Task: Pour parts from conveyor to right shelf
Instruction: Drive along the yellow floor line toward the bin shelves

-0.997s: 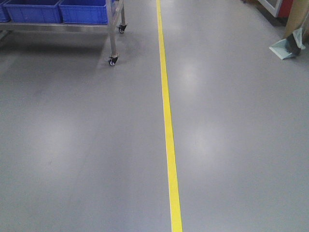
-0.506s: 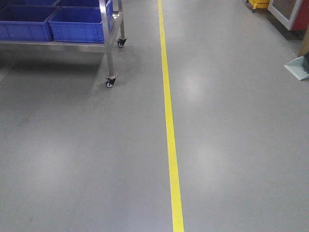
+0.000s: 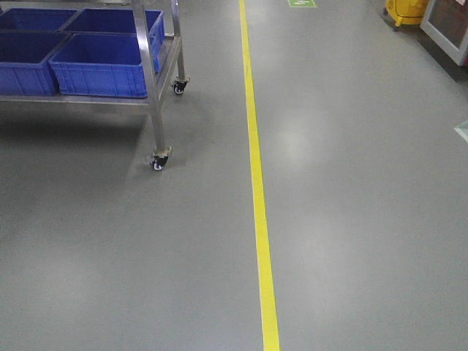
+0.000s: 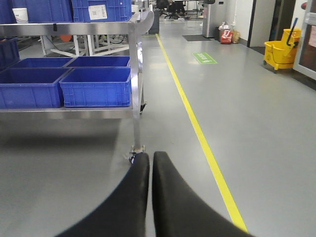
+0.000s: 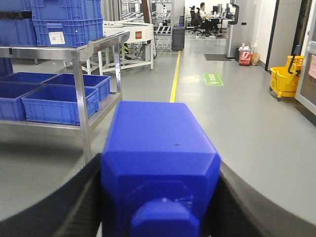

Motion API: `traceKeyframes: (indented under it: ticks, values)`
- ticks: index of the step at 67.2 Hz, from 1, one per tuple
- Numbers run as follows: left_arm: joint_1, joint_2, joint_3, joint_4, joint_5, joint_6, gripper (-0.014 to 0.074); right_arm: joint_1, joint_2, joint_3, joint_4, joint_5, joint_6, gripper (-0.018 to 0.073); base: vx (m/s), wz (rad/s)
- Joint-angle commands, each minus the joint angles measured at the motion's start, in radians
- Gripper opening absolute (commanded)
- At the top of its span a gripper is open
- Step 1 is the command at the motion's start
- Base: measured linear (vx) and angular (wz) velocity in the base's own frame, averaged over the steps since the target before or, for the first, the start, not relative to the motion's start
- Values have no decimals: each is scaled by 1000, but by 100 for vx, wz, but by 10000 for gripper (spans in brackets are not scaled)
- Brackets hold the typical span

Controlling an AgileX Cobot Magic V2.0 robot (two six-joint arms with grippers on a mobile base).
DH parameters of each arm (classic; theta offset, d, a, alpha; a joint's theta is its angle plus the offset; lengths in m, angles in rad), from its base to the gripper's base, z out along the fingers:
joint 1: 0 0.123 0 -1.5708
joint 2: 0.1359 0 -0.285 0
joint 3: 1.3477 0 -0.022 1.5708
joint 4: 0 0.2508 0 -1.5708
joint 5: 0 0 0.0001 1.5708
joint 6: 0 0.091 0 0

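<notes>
A bright-blue block point(image 5: 158, 133) with a round stud facing the camera fills the right wrist view. My right gripper point(image 5: 161, 168) is shut on it, one black finger against each side. In the left wrist view my left gripper point(image 4: 150, 157) is shut with nothing between its fingers, hanging over the grey floor. A stainless-steel rack on casters point(image 3: 156, 80) point(image 4: 136, 89) point(image 5: 81, 89) stands ahead on the left. No roller lanes show on it, so I cannot tell whether it is the right shelf. The conveyor is out of view.
Large blue crates point(image 3: 102, 66) point(image 4: 96, 86) point(image 5: 57, 103) sit on the rack's lower level, more on top. A yellow floor line point(image 3: 256, 183) runs straight ahead. A yellow mop bucket point(image 4: 281, 49) point(image 5: 285, 79) stands at the far right, and a green floor mark point(image 4: 204, 58) lies beyond.
The rack and its caster have slid down and nearer in the front view, with more crates showing. The objects at the right edge have passed partly out of frame.
</notes>
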Motion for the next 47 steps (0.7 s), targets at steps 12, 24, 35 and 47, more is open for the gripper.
traceKeyframes:
  ticks: [12,24,35,47]
  values:
    - [-5,-4,-19,-1,-71,-7,-6,0,15,-25,1,-78,-5,-5,70,10]
    - [-5,-4,-19,-1,-71,-7,-6,0,15,-25,1,-78,-5,-5,69,10]
    - [-5,-4,-19,-1,-71,-7,-6,0,15,-25,1,-78,-5,-5,66,9]
    - [-5,-4,-19,-1,-71,-7,-6,0,15,-25,1,-78,-5,-5,63,9]
